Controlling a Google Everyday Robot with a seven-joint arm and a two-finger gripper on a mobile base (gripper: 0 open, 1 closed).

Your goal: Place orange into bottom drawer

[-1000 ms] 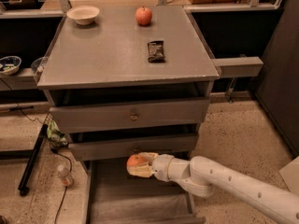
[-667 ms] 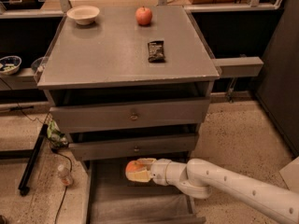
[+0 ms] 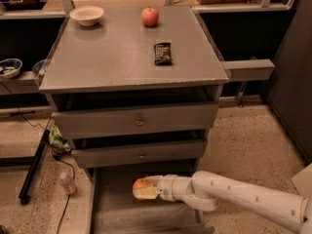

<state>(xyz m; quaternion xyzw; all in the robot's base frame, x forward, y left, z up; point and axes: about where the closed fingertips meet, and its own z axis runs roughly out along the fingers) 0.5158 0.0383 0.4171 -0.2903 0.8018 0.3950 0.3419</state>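
Observation:
The orange (image 3: 141, 184) is a round bright fruit held at the tip of my gripper (image 3: 146, 189), which is shut on it. My white arm reaches in from the lower right. The orange hangs over the open bottom drawer (image 3: 117, 213), a pulled-out grey box with a plain floor below the two upper drawers. Pale gripper fingers (image 3: 147, 193) partly cover the fruit's lower side.
On the grey cabinet top (image 3: 107, 57) lie a red apple (image 3: 150, 16), a white bowl (image 3: 87, 15) and a dark snack packet (image 3: 163, 53). A small bottle (image 3: 67, 183) and cables lie on the floor at the left. A shelf bracket (image 3: 246, 69) juts out at the right.
My gripper with the orange has moved down and slightly left, lower over the open bottom drawer.

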